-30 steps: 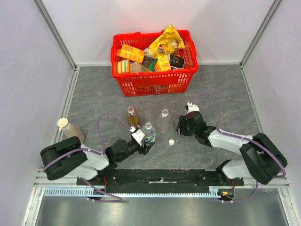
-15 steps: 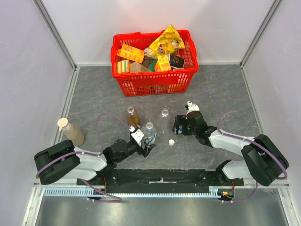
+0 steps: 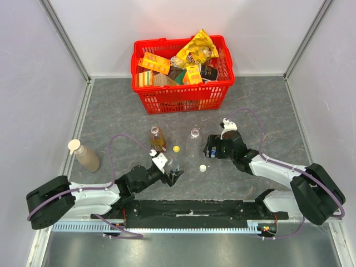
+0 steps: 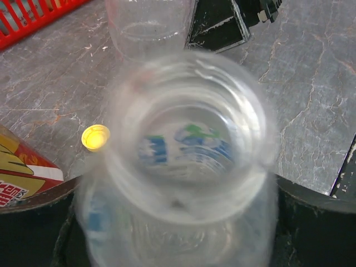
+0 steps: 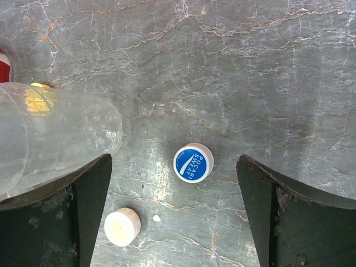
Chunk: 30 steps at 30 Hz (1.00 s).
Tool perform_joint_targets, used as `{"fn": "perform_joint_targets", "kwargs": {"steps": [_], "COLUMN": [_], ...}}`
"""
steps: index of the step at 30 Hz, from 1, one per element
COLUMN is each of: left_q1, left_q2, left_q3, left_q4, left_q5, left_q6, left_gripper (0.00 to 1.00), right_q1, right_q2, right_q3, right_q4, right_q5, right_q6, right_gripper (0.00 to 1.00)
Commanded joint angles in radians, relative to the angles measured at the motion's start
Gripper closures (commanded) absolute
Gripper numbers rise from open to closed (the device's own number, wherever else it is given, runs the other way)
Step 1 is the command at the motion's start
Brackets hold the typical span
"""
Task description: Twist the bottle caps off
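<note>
Aimed at unscrewing, seems to leave one more cap to twist. Finds the blue cap lying flat, printed face up, on the grey marble-pattern table, loose and touching nothing. Finds the white cap near it, also flat on the table, and the yellow cap apart from both, close to the amber drink bottle. Reads as caps set down in the open ground between the arms, clear of the bottles; a judgement only.

Shows the right gripper low over the table, jaws spread very wide, straddling the blue cap without touching it. Grasps nothing. Places an empty clear bottle just beside one finger; contact there not clear.

Shows the left gripper with jaws parted to either side of the blue-labelled clear bottle, uncapped, open mouth facing the wrist camera and blurred. Cannot tell contact between jaws and plastic, nor upright from tipping. Probably opening there to let go of the bottle after the twist.

Leaves the brownish bottle, beige cap on, well apart near the left wall, and the red basket of groceries at the far side.
</note>
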Motion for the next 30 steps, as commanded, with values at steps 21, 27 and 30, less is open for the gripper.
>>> {"fn": "perform_joint_targets", "kwargs": {"steps": [21,27,30], "left_q1": [-0.023,-0.026,-0.025], "left_q2": [-0.541,-0.542,-0.516], "left_q3": [0.292,0.444,0.499], "left_q4": [-0.692,-0.817,-0.843], "left_q5": [-0.039,-0.057,-0.088], "left_q6": [-0.055,-0.084,-0.128], "left_gripper": [0.03,0.0,0.0], "right_q1": [-0.006,-0.006,-0.006], "right_q2": [-0.083,-0.12,-0.14], "right_q3": [0.032,0.043,0.044], "right_q4": [-0.031,-0.04,-0.045], "right_q5": [-0.011,-0.014,-0.015], "right_q6": [0.004,0.007,0.01], "right_gripper": [0.02,0.02,0.02]}}
